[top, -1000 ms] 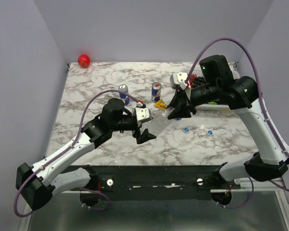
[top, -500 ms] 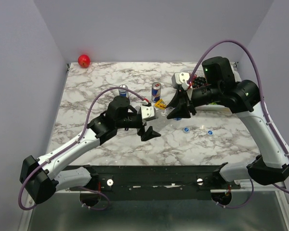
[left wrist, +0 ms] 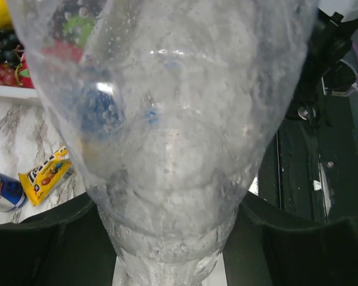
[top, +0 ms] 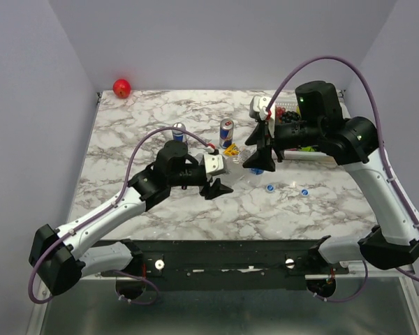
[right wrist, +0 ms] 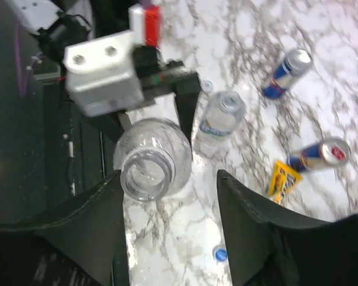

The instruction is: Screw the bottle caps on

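My left gripper (top: pixel 216 187) is shut on a clear open bottle (right wrist: pixel 146 164); its body fills the left wrist view (left wrist: pixel 167 119) between the dark fingers (left wrist: pixel 59 238). The bottle's open mouth points toward my right gripper (top: pixel 260 162), which hangs open and empty just above it; the right wrist view shows the jaws wide apart round the mouth (right wrist: pixel 168 196). A second uncapped labelled bottle (right wrist: pixel 221 119) stands just behind. Two blue caps (top: pixel 270 187) (top: pixel 304 191) lie on the table to the right; one shows in the right wrist view (right wrist: pixel 221 254). A third bottle is not visible.
Two blue-and-silver cans (top: pixel 179 131) (top: pixel 226 131) and a yellow candy pack (top: pixel 231 149) sit behind the grippers. A white tray of fruit (top: pixel 314 155) is at the back right. A red apple (top: pixel 121 87) lies in the far left corner.
My left gripper has barely moved and is still lower than the right gripper and to its left. The right gripper has shifted slightly and opened wider.
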{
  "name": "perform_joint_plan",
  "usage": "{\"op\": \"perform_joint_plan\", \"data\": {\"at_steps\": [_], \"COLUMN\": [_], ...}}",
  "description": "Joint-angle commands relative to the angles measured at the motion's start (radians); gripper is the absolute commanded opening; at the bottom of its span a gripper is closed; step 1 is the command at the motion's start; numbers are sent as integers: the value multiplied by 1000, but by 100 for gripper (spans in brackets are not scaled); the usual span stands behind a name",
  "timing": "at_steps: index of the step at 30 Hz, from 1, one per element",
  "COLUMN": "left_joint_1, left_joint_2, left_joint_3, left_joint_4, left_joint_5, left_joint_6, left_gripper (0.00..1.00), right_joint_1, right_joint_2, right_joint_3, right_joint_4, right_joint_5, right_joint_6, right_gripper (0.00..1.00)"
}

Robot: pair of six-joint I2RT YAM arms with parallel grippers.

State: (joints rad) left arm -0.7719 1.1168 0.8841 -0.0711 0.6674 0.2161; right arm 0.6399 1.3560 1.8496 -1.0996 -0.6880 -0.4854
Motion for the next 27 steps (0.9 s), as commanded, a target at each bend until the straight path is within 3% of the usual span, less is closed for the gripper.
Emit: {"op": "perform_joint_plan", "data": {"at_steps": [1,4,5,11,16,19,23,27], "left_joint_1": [0,2,3,2,5,8,23,42], "left_joint_2": [-80,-106,-110,-138,-152,-144,-126,-114], "left_joint_3": [-45,-69,-76,-86,-59,-24,53,82], "left_joint_4": [131,114,105,94,103,103,27,-16], "left_joint_5": [-45,-64,-68,-91,-130,-175,-201,-187], "left_joint_6": [-3,25,31,51,40,16,2,2], "left_gripper": [45,35,25,0,0,0,0,0], "right_joint_1": [-174,-371,-406,-552,-738,-769,-769,-769], "right_joint_2": [-76,-129,-145,-193,-135,-65,-48,-18], "right_joint_3": [-12,-119,-156,-484,-628,-716,-887,-972], "right_joint_4": [20,15,1,38,67,76,229,322], "right_joint_5": [214,66,42,60,70,158,312,354], "right_joint_6": [88,96,68,-142,-306,-463,-605,-687], "right_gripper": [72,73,72,71,64,56,63,69]}}
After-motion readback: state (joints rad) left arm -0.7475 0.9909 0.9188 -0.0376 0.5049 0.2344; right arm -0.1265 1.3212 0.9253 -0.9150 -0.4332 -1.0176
